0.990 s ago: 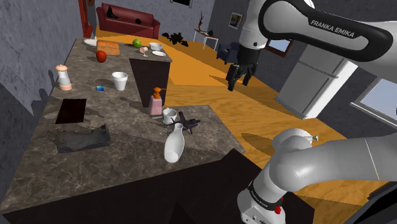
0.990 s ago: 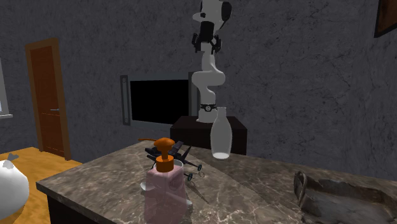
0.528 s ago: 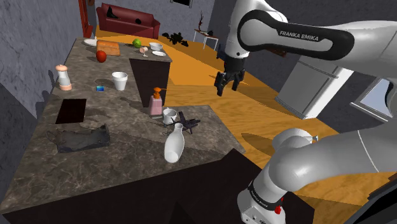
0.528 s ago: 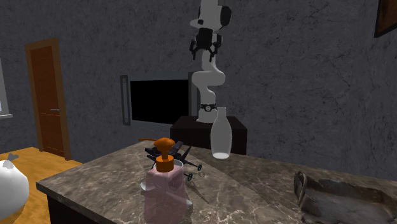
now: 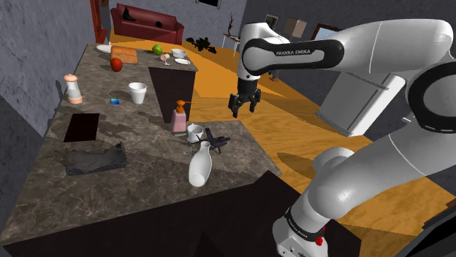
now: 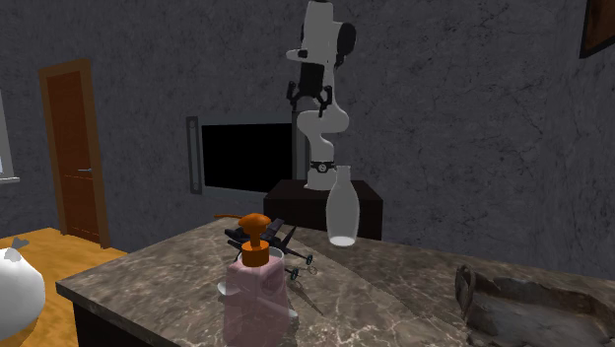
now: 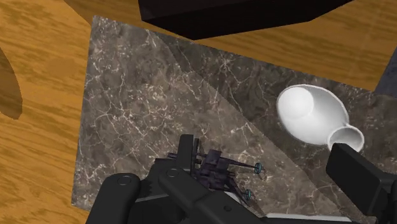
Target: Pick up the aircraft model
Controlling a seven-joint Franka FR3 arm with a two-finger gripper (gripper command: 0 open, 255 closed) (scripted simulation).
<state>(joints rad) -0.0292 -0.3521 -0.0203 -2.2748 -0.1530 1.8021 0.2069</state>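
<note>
The aircraft model [image 5: 214, 139] is a small dark plane resting near the marble counter's [image 5: 131, 186] edge on the shoulder view's right, between a white mug [image 5: 194, 132] and a white vase [image 5: 199, 165]. In the second exterior view the aircraft model [image 6: 258, 234] sits just behind a pink soap dispenser [image 6: 256, 286]. My gripper [image 5: 241, 109] hangs open in the air above and to the right of the model, over the orange floor, and holds nothing. From the wrist, the aircraft model [image 7: 213, 168] lies far below, between my spread fingers [image 7: 356, 178].
A pink soap dispenser [image 5: 179, 117] stands just behind the mug. The white vase [image 7: 313, 113] is close beside the model. A dark crumpled tray [image 5: 95, 159], a black rectangle [image 5: 80, 126], a white cup [image 5: 137, 93] and a shaker [image 5: 73, 88] occupy the counter farther left.
The arm has swung the gripper down and toward the shoulder view's left, closer to the counter edge above the model. Objects on the counter have not moved.
</note>
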